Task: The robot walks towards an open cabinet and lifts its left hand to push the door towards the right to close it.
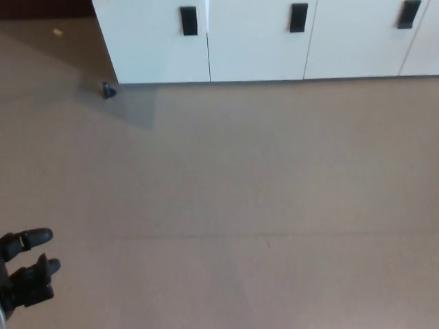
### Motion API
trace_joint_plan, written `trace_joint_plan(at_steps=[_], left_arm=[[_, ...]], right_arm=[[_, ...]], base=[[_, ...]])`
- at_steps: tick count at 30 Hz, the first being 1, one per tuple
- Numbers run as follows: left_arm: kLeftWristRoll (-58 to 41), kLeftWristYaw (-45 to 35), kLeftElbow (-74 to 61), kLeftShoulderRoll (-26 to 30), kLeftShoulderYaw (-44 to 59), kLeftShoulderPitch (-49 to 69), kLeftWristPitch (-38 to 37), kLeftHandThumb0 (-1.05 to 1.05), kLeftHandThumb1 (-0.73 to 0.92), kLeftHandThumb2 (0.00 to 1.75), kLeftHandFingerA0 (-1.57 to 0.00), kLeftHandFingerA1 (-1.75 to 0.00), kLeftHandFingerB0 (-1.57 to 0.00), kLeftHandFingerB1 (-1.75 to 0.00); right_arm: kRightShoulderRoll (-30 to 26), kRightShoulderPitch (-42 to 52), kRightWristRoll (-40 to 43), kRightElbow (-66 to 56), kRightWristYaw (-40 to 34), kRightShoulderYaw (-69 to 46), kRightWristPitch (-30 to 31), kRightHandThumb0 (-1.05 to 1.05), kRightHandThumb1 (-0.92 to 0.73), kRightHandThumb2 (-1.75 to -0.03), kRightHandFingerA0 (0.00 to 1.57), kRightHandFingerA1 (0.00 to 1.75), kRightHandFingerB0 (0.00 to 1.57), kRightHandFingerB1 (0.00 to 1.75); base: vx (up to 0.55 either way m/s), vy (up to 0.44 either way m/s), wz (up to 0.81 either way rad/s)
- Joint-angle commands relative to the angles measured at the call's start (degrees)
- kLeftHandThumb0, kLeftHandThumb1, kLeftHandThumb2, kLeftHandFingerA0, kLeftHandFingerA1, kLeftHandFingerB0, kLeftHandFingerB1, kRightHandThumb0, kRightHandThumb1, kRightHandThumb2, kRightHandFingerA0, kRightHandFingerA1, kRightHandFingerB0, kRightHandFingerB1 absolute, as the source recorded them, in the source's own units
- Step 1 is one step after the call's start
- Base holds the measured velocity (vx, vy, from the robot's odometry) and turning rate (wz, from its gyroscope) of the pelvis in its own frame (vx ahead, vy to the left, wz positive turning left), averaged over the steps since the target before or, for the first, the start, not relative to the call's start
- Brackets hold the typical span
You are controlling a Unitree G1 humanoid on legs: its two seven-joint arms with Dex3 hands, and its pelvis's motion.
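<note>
A white cabinet [260,41] runs along the top of the head view, several doors side by side, each with a black handle [189,20]. The leftmost door [158,41] looks nearly flush with the others, with a thin bright gap at its right edge. My left hand [26,269] shows at the bottom left corner, low and far from the cabinet, its black fingers [36,238] spread apart and holding nothing. My right hand is out of the picture.
Tan floor [240,192] stretches between me and the cabinet. A small dark doorstop-like object [108,90] sits on the floor by the cabinet's left corner. A small yellowish scrap [57,31] lies at the top left.
</note>
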Motion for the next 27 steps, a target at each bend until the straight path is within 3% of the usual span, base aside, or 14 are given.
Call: trace_joint_plan(at_steps=[1, 9, 10, 12, 13, 16, 17, 19, 20, 23, 27], left_arm=[[-0.11, 0.49, 0.43, 1.32, -0.25, -0.48, -0.85, -0.35, 0.13, 1.66, -0.54, -0.61, -0.47, -1.02], [-0.46, 0.34, 0.43, 1.28, -0.22, -0.43, -0.67, -0.28, 0.07, 1.75, -0.54, -0.63, -0.45, -1.05], [-0.44, 0.06, 0.37, 1.26, -0.28, -0.1, -0.94, -0.25, 0.43, 1.41, -0.52, -0.68, -0.47, -0.88], [-0.5, -0.11, 0.34, 1.21, -0.29, 0.22, -1.05, -0.25, 0.43, 1.41, -0.52, -0.68, -0.47, -0.88], [-0.56, -0.29, 0.45, 1.2, -0.26, 0.37, -1.17, -0.32, 0.08, 1.75, -0.51, -0.61, -0.43, -1.03], [-0.24, -0.63, 0.62, 1.33, -0.57, 0.66, -1.68, -0.32, 0.09, 1.75, -0.49, -0.6, -0.43, -1.04], [0.25, -0.4, 0.67, 1.46, -0.97, 0.76, -1.99, -0.29, 0.46, 1.44, -0.5, -0.65, -0.49, -0.9], [0.24, 0.08, 0.72, 1.53, -1.04, 0.65, -1.64, -0.28, 0.45, 1.42, -0.51, -0.66, -0.51, -0.9], [0.07, -0.33, 0.73, 1.55, -1.08, 0.71, -1.83, -0.29, 0.06, 1.75, -0.51, -0.59, -0.43, -1.02], [-0.52, -0.7, 0.84, 1.55, -0.86, 0.42, -1.42, -0.35, 0.09, 1.73, -0.5, -0.59, -0.5, -1.06], [-0.05, -0.91, 0.94, 1.78, -1.45, 0.34, -1.91, -0.26, 0.05, 1.75, -0.49, -0.58, -0.43, -1.01]], right_arm=[[-0.33, -0.11, 0.53, 0.23, 0.0, 0.15, -0.28, -0.24, -0.73, -0.61, 0.59, 0.53, 0.39, 0.41], [-0.28, 0.3, 0.84, 0.56, 0.09, -0.01, -0.75, -0.25, -0.72, -0.61, 0.6, 0.54, 0.4, 0.4], [-0.26, 0.48, 0.92, 0.68, 0.17, -0.06, -0.56, -0.26, -0.72, -0.6, 0.61, 0.55, 0.4, 0.41], [-0.24, 0.78, 0.87, 0.77, 0.18, -0.05, -0.72, -0.26, -0.72, -0.6, 0.61, 0.55, 0.4, 0.41], [-0.22, 1.05, 0.77, 0.58, 0.13, 0.0, -0.61, -0.27, -0.72, -0.61, 0.6, 0.53, 0.4, 0.4], [-0.18, 1.47, 0.67, 0.25, 0.08, 0.08, -0.43, -0.27, -0.71, -0.61, 0.6, 0.53, 0.4, 0.4], [-0.11, 1.46, 0.83, 0.07, 0.17, 0.02, -0.04, -0.26, -0.71, -0.6, 0.6, 0.54, 0.39, 0.4], [0.07, 1.52, 0.94, 0.1, 0.1, -0.01, 0.04, -0.26, -0.71, -0.6, 0.6, 0.54, 0.4, 0.4], [0.06, 1.46, 0.92, 0.67, 0.07, -0.01, -0.56, -0.25, -0.71, -0.6, 0.61, 0.55, 0.4, 0.41], [0.14, 1.7, 0.97, 0.39, 0.17, 0.0, -0.8, -0.27, -0.71, -0.61, 0.6, 0.55, 0.4, 0.41], [0.37, 1.71, 1.08, 0.81, -0.01, -0.13, -0.98, -0.27, -0.71, -0.61, 0.61, 0.55, 0.41, 0.41]], base=[[0.39, -0.141, -0.02], [0.4, -0.06, -0.15], [0.56, 0.064, -1.27], [0.5, 0.052, -0.78], [0.48, 0.075, -0.11], [0.47, 0.068, -0.04], [0.45, 0.05, 0.03], [0.45, 0.027, 0.14], [0.45, 0.015, 0.16], [0.46, -0.002, 0.32], [0.45, -0.43, 0.86]])
